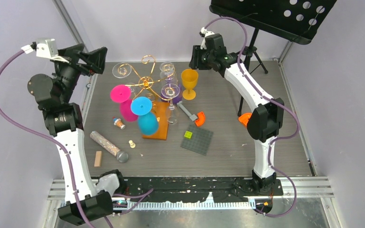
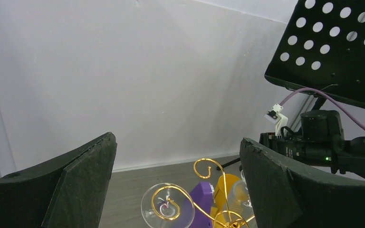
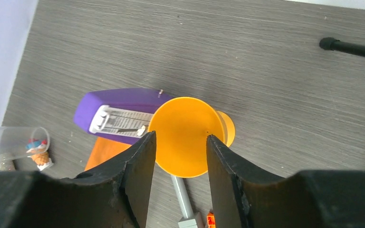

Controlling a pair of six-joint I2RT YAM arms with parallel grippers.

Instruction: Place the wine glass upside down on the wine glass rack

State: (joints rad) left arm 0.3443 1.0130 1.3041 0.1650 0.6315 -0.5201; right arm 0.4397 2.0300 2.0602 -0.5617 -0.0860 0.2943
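Note:
The yellow wine glass [image 1: 189, 83] stands upright on the table, just right of the wine glass rack [image 1: 145, 80], a gold wire stand on an orange base [image 1: 158, 128]. Pink [image 1: 120, 93], blue [image 1: 141, 105] and clear glasses [image 1: 121, 70] hang upside down on it. My right gripper [image 1: 195, 58] is open and hovers over the yellow glass; in the right wrist view the glass mouth [image 3: 183, 128] lies below and between the fingers [image 3: 140, 161], untouched. My left gripper [image 1: 99, 61] is open and empty, raised left of the rack. Its view shows the gold scrolls [image 2: 209, 170].
A purple stapler [image 3: 119, 111] lies beside the yellow glass. A black music stand [image 1: 271, 16] stands back right. On the table are a grey baseplate [image 1: 197, 140], a glitter tube [image 1: 109, 146], a wooden block [image 1: 98, 158] and orange pieces [image 1: 200, 118].

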